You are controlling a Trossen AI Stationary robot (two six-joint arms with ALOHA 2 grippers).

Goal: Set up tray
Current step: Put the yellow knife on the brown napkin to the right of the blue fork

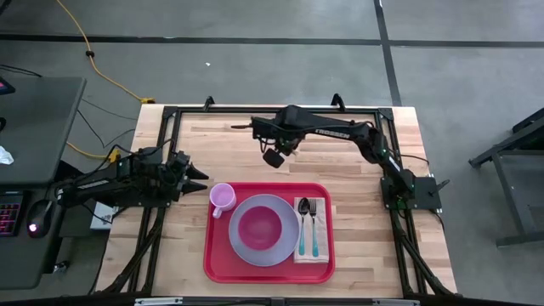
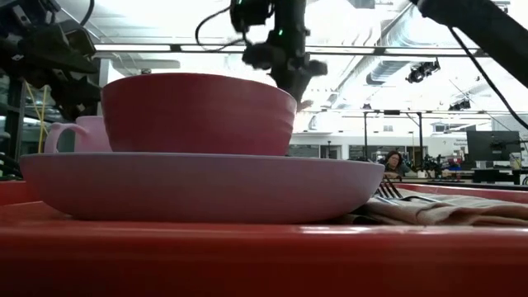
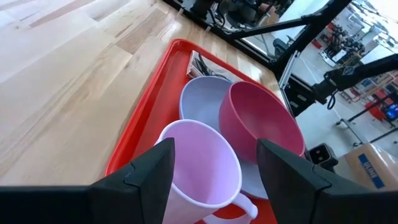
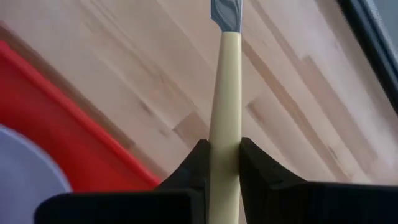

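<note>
Left arm low along table's left edge, reaching inward toward table middle. Left gripper (image 1: pixel 197 177) just inside left edge, jaws spread wide apart, nothing between fingers (image 3: pixel 149 177).

Right arm rises from base at table's right edge, folds at elbow, stretches along far edge toward table centre. Right gripper (image 1: pixel 274 158) raised above table, pointing down, jaws closed on slim cream-handled utensil (image 4: pixel 225 93), fingers (image 4: pixel 261 171) pressed against handle on both sides.
</note>
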